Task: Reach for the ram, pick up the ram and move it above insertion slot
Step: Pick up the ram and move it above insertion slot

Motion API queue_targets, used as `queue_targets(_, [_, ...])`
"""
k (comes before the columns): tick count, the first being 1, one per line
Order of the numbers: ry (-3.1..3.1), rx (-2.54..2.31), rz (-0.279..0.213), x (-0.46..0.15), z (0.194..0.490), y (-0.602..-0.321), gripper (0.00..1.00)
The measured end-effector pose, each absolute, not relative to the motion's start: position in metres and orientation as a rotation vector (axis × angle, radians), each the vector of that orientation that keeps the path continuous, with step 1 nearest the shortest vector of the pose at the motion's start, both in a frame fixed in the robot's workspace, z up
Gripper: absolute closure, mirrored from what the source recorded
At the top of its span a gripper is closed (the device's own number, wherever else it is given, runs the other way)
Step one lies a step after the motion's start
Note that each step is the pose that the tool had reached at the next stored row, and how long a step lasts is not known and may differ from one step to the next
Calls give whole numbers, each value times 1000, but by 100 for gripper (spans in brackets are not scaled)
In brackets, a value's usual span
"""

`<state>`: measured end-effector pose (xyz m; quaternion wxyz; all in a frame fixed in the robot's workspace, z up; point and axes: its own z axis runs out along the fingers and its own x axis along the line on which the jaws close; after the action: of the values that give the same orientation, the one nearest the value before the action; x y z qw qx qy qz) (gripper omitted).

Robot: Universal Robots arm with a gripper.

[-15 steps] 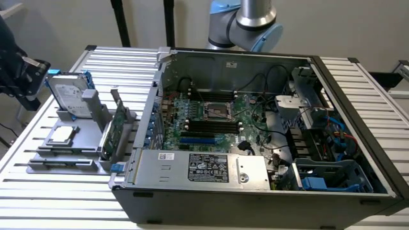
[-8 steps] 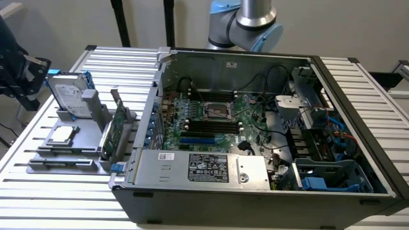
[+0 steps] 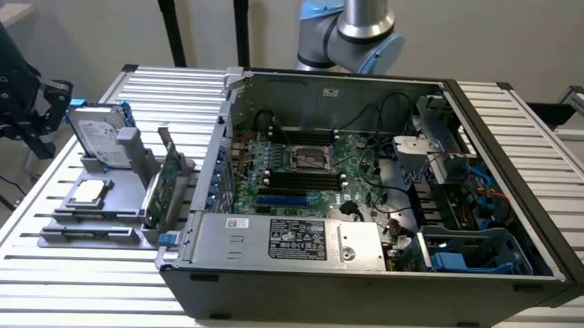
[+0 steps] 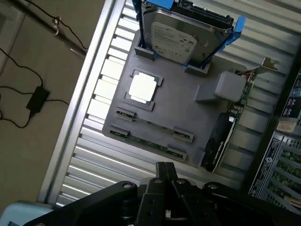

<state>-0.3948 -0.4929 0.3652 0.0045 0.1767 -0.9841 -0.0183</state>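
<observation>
So the tool (image 4: 165,166) is right up close in the wrist view, fingers pinched together with nothing between them, hanging over the slatted bench (image 4: 108,165) just short of the gray holder (image 4: 188,108). It's not touching anything.

The ram (image 4: 146,141) is the first thing past it: a thin green stick standing on edge in the slot along the holder's closest side, clipped at both ends. 1 slot further back there's another thin strip, can't tell what it is.

Behind that sits a square processor chip (image 4: 142,88) flat in its own pocket. Off to the side, a bigger expansion card (image 4: 220,139) stands upright on the case side of the holder. At the far end is the hard drive (image 4: 181,37) in blue rails, propped up on edge.

In the exterior view the open PC case (image 3: 365,287) lies on the bench to the right of the holder. Its motherboard (image 3: 310,160) is exposed, with the dark insertion slots (image 3: 301,180) in the middle, well apart from the ram. The arm (image 3: 356,27) rises behind the case.
</observation>
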Motion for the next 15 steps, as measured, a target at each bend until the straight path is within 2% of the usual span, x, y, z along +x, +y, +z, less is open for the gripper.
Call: queue_targets(15, [-2974,966,-55,-395,364,-493,89])
